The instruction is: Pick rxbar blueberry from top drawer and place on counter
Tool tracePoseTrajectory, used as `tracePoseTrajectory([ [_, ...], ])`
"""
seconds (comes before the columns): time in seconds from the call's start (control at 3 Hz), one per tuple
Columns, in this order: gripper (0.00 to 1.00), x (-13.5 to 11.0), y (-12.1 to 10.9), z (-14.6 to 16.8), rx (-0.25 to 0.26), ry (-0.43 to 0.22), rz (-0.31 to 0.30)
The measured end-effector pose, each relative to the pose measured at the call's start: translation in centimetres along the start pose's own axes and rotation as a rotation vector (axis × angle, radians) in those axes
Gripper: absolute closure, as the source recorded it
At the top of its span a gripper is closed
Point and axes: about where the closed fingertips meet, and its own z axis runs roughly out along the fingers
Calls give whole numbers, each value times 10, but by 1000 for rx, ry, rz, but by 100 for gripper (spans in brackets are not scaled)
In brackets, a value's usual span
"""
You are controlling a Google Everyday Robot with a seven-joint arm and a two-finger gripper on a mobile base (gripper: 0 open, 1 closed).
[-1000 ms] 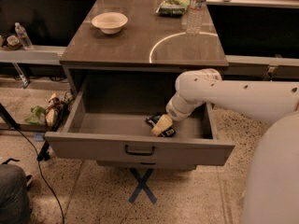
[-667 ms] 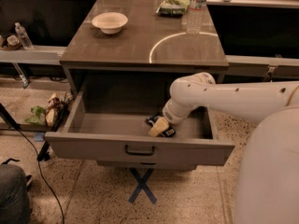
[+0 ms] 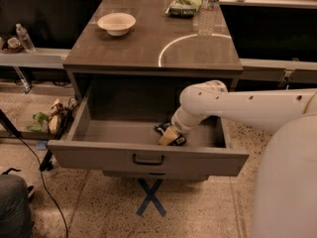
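The top drawer point(image 3: 148, 156) is pulled out wide under the counter point(image 3: 143, 46). My white arm reaches in from the right, and my gripper point(image 3: 168, 136) is down on the drawer floor near its front middle. The rxbar blueberry point(image 3: 162, 128), a dark flat wrapper, lies right at the gripper. Dark parts of it show on both sides of the gripper's tan tip. The gripper covers most of the bar.
On the counter stand a white bowl point(image 3: 116, 23), a green snack bag point(image 3: 183, 5) and a clear water bottle point(image 3: 209, 6) beside the white curved line. A blue tape X point(image 3: 151, 204) marks the floor. Clutter point(image 3: 52, 120) and a cable lie to the left.
My arm has shifted slightly left and the gripper has settled a little lower and nearer the drawer front, staying at the dark bar. The drawer has not moved.
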Motion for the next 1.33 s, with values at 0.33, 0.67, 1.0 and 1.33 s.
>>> tracePoseTrajectory([
  [0.33, 48, 10, 9, -7, -6, -1, -13],
  [0.67, 70, 10, 10, -10, -7, -1, -15],
  [1.0, 93, 9, 10, -12, -7, -1, -15],
  [1.33, 100, 14, 15, -18, -19, -22, -48],
])
